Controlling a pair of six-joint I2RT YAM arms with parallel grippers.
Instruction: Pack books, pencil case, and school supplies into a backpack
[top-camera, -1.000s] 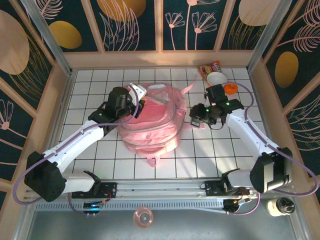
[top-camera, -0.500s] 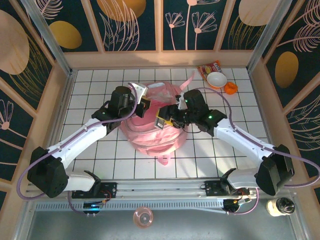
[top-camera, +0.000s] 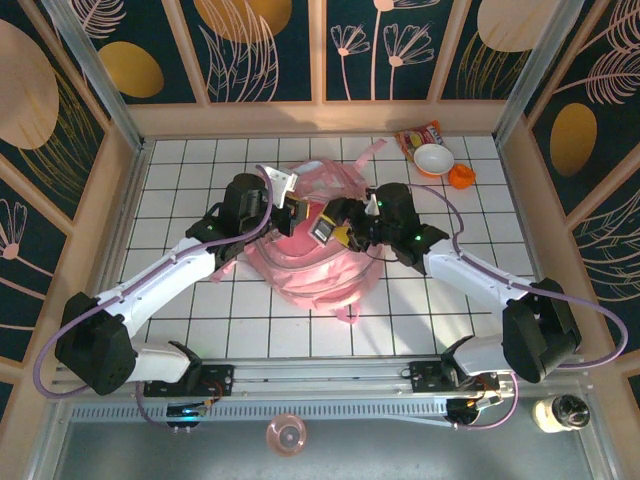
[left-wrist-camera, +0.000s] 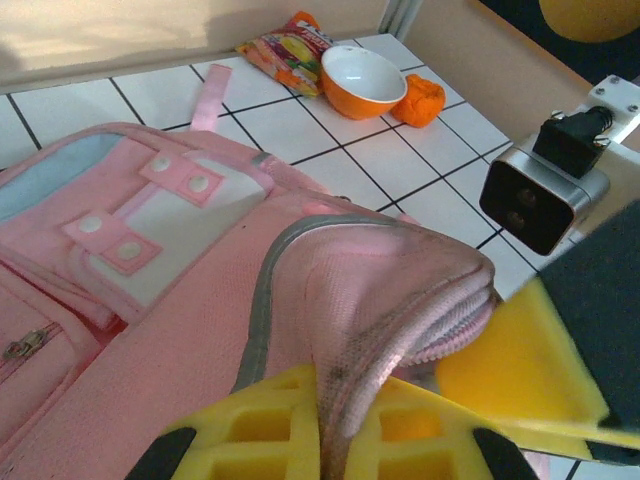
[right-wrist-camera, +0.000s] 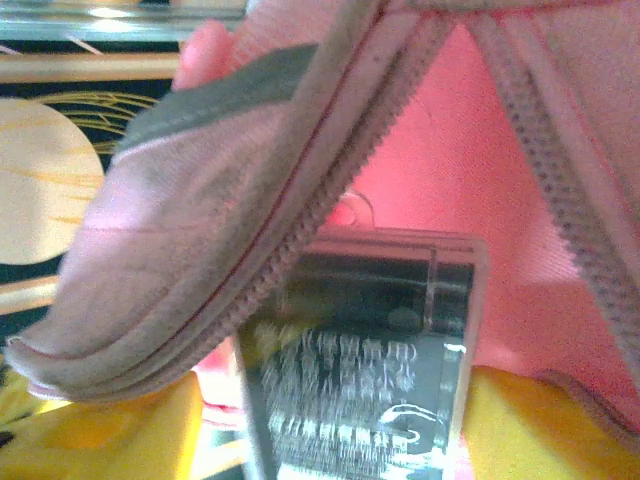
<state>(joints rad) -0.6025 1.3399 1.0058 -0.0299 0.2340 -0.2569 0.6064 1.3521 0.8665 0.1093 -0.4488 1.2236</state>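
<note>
The pink backpack (top-camera: 312, 272) lies in the middle of the table, its zipped rim (left-wrist-camera: 400, 300) pulled up. My left gripper (top-camera: 289, 216) (left-wrist-camera: 335, 425) is shut on that rim, the fabric pinched between its yellow pads. My right gripper (top-camera: 332, 228) (right-wrist-camera: 330, 430) is at the mouth of the bag. A small dark rectangular school supply (right-wrist-camera: 360, 370) (top-camera: 322, 232) with white print stands blurred between its pads; a gap shows on the left side, so the jaws look open. The pink inside of the backpack (right-wrist-camera: 480, 170) lies behind it. Books and pencil case are out of view.
A white bowl (top-camera: 433, 158) (left-wrist-camera: 360, 78), a red-orange snack packet (top-camera: 418, 135) (left-wrist-camera: 285, 50) and a small orange object (top-camera: 460, 177) (left-wrist-camera: 418, 98) sit at the back right. Wooden walls (top-camera: 120, 230) ring the tiled table.
My right arm swung left from beside the bag to its mouth, carrying the dark item, and its jaws have widened. My left gripper moved the rim sideways; the backpack bunched and shifted.
</note>
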